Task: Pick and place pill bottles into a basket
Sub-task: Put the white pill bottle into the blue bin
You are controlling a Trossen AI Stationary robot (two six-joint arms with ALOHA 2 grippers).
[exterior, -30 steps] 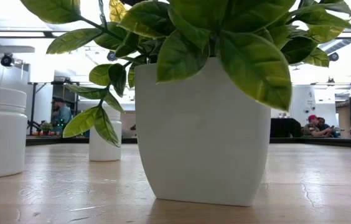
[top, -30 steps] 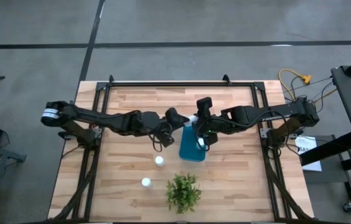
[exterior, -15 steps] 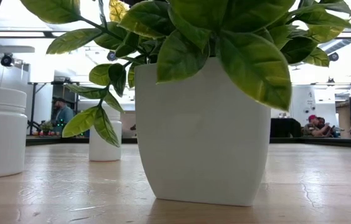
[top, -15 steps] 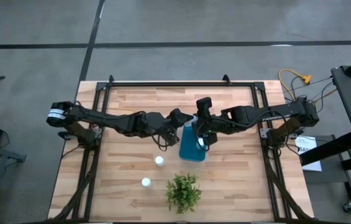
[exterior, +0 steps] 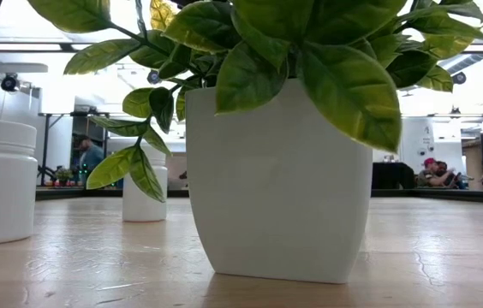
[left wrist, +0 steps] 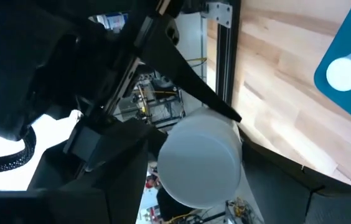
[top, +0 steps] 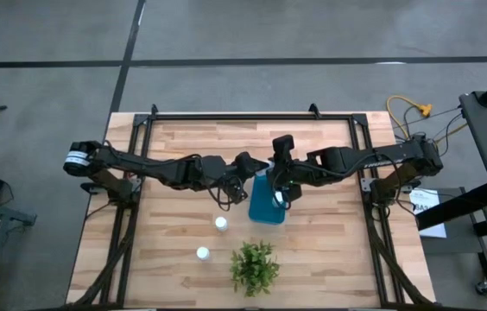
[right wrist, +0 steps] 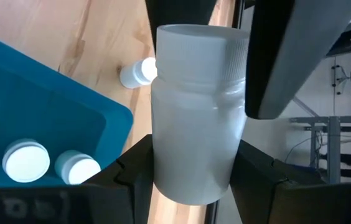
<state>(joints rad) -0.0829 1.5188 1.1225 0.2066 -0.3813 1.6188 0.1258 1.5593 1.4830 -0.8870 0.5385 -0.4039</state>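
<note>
My right gripper [right wrist: 195, 155] is shut on a white pill bottle [right wrist: 194, 106], held in the air over the far end of the teal basket [top: 265, 212]. My left gripper [top: 256, 166] reaches in level from the left. Its open fingers [left wrist: 287, 193] stand on either side of that bottle's cap end [left wrist: 194, 171]. Two more bottles [right wrist: 25, 160] [right wrist: 79, 168] lie in the basket. Two others [top: 221, 224] [top: 202, 253] stand upright on their bases on the table. My right gripper pinches the bottle's lower body [right wrist: 163, 168] between its two fingers [right wrist: 132, 174]. The fingers slant down from the table's far right and lie along the bottle. The bottle is lifted clear, its cap pointing away from the wrist. My left gripper flanks the cap; whether it touches, I cannot tell.
A potted green plant [top: 255, 266] stands near the table's front edge and fills the low view with its white pot [exterior: 276, 180]. Black frame rails run along the table's left, right and far sides. People are in the room beyond the table.
</note>
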